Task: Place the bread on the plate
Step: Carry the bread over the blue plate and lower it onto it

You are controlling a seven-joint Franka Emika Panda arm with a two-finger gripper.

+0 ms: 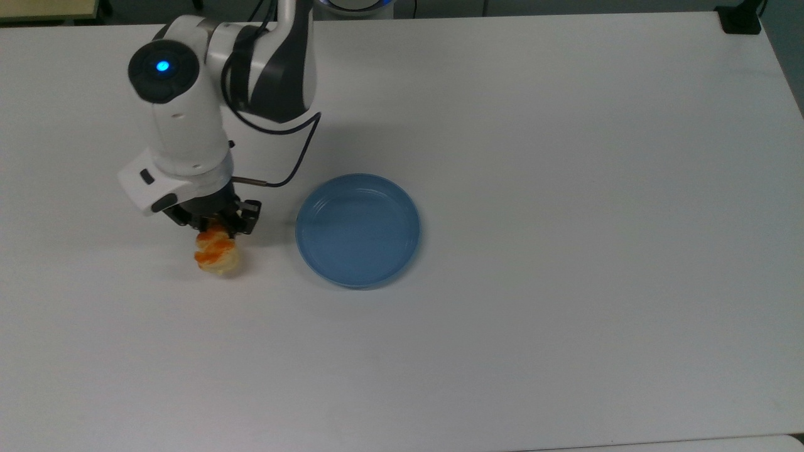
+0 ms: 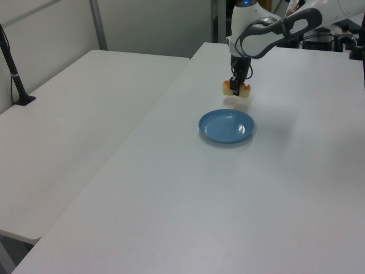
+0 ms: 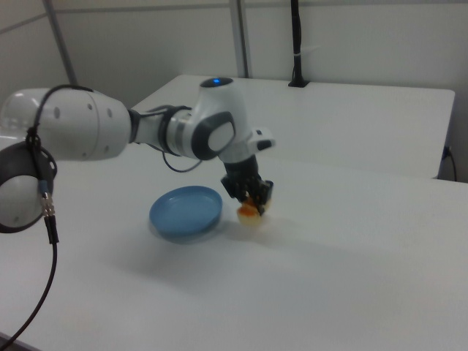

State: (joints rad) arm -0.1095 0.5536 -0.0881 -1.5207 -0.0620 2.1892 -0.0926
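The bread (image 1: 217, 253), a pale-yellow bun with orange-brown glaze, hangs lifted off the white table. My gripper (image 1: 214, 228) is shut on the bun's upper part, and the arm hides that end in the top view. In the left view the bread (image 2: 236, 88) floats above its shadow, beyond the plate (image 2: 226, 125). The round blue plate (image 1: 357, 230) lies empty on the table, to the right of the bread in the top view. In the right view the gripper (image 3: 251, 197) holds the bread (image 3: 252, 213) just right of the plate (image 3: 185, 212).
The white table (image 1: 565, 282) spreads wide around the plate. A second white table (image 2: 74, 108) stands at the left view's left, with a black post (image 2: 14, 74) on it. A black object (image 1: 740, 17) sits at the table's far right corner in the top view.
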